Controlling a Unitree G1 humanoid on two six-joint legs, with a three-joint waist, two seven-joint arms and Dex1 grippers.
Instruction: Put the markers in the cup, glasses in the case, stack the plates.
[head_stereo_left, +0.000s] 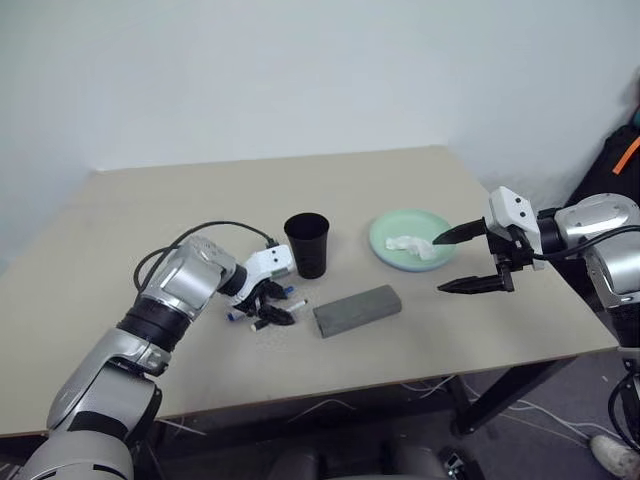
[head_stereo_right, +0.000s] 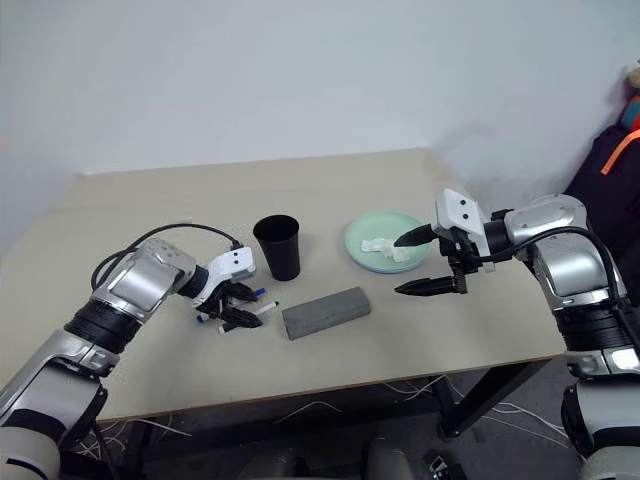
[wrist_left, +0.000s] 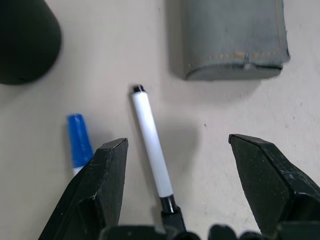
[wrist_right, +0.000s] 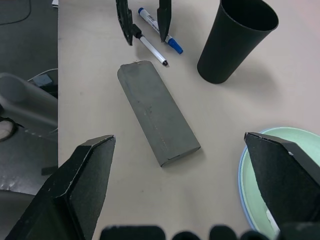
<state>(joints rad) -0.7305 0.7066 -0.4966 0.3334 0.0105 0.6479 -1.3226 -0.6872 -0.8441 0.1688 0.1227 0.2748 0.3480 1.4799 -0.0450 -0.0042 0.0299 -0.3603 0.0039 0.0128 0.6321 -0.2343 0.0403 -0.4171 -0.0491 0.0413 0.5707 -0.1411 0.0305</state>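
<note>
- Our left hand (wrist_left: 172, 165) points down at the table (head_stereo_left: 120, 220) with its fingers spread apart, holding nothing.
- The black-capped marker (wrist_left: 151, 141) lies flat on the table between those open fingers, touching neither as far as we can see.
- The blue-capped marker (wrist_left: 79, 140) lies just outside one left finger (wrist_left: 95, 190), close beside the black-capped one.
- The black cup (head_stereo_left: 307, 244) stands upright just beyond our left hand, toward the far side of the table.
- The grey case (head_stereo_left: 357, 310) lies closed and flat between our two hands, nearer the left one, apart from the markers and the cup.
- Our right hand (head_stereo_left: 455, 262) hangs above the table with its fingers wide apart and nothing between them.
- The mint green plate (head_stereo_left: 385, 232) sits just beside the upper right fingertip, resting on the light blue plate (wrist_right: 242, 172), whose edge peeks out beneath it.
- A crumpled white tissue (head_stereo_left: 412, 245) lies on the green plate, close to that fingertip.
- We cannot make out the glasses.
</note>
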